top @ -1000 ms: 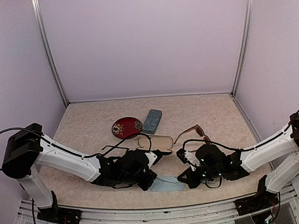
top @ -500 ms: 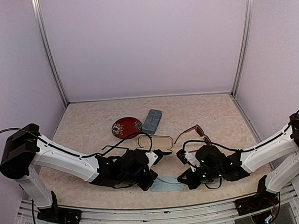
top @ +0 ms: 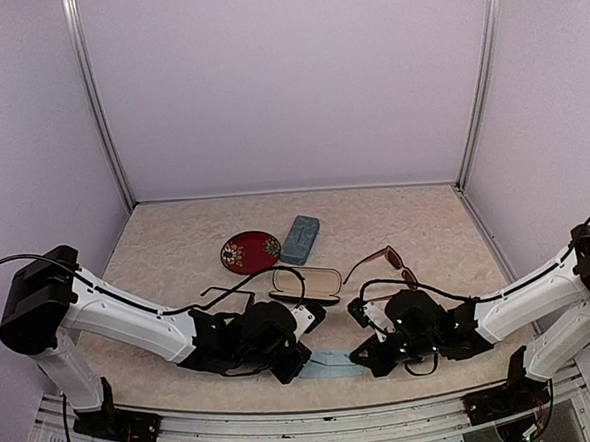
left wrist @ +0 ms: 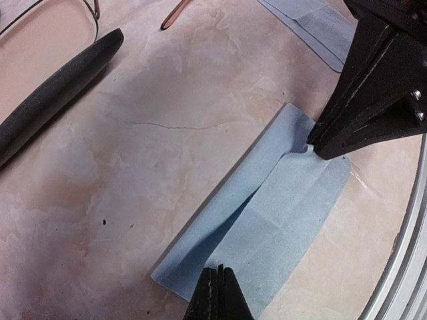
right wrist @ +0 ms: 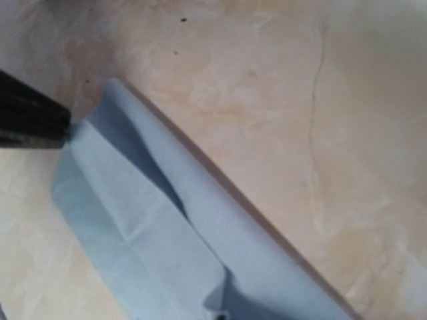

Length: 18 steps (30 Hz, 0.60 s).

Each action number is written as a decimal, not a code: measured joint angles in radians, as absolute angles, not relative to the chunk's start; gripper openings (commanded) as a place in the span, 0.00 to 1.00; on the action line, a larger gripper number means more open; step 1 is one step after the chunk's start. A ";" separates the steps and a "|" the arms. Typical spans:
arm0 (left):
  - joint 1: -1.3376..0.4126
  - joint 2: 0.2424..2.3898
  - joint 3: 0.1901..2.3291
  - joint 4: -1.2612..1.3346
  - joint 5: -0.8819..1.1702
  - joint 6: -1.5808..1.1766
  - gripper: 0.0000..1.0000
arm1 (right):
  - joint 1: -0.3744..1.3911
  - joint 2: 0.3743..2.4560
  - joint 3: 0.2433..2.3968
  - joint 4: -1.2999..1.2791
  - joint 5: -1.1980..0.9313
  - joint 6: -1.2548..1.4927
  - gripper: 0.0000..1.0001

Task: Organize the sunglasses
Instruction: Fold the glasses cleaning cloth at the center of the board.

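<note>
Left fingers [left wrist: 217, 299] and right fingers [left wrist: 320, 141] each pinch an end of the blue cloth [left wrist: 280, 213] by the tabletop's [top: 176, 238] near edge, likely stretching it flat. The reddish-brown sunglasses [top: 383, 263] and thin-framed sunglasses [top: 307, 280] lie untouched just behind.

The thin black-framed sunglasses [top: 307, 280] lie mid-table, with the reddish-brown pair [top: 388, 260] near their right, apart.

A folded blue cloth [right wrist: 167, 247] lies creased on the marbled beige worktop [right wrist: 267, 80]. At its left end the black left gripper [right wrist: 63, 127], blurred, seems to pinch the cloth's edge, jaws together.
</note>
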State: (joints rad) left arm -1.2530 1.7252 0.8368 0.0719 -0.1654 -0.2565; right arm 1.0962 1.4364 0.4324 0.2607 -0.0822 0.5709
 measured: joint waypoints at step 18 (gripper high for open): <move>-1.277 1.743 0.837 0.056 -0.170 -0.257 0.02 | 1.113 1.437 0.416 0.262 -0.082 0.590 0.02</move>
